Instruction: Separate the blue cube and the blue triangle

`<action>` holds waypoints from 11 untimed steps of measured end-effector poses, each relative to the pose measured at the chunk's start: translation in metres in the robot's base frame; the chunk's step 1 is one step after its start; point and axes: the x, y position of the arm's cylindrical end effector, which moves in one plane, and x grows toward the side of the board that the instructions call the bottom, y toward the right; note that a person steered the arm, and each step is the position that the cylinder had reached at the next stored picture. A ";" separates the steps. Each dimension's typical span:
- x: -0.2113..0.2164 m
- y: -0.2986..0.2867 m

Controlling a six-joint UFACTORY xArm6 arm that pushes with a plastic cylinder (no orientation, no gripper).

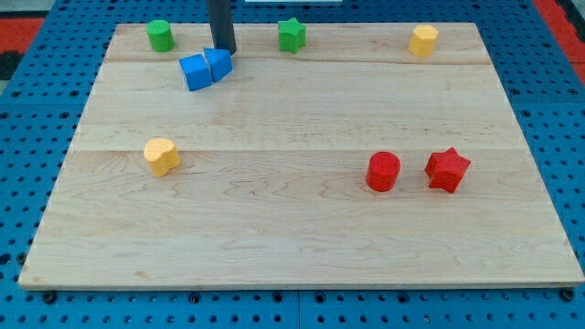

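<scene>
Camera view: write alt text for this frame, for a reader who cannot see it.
My tip sits just above two touching blue blocks near the wooden board's top left. Also along the top: green cylinder, green star, yellow block; lower down, yellow heart, red cylinder, red star.

surface: pale wooden board (302, 228) | surround: blue perforated panel (37, 110)

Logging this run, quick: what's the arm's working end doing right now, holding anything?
No claw: a bare rod, holding nothing.
My tip is at the top edge of the two touching blue blocks.
</scene>
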 end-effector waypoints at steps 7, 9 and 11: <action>0.025 -0.054; 0.040 -0.028; 0.038 -0.023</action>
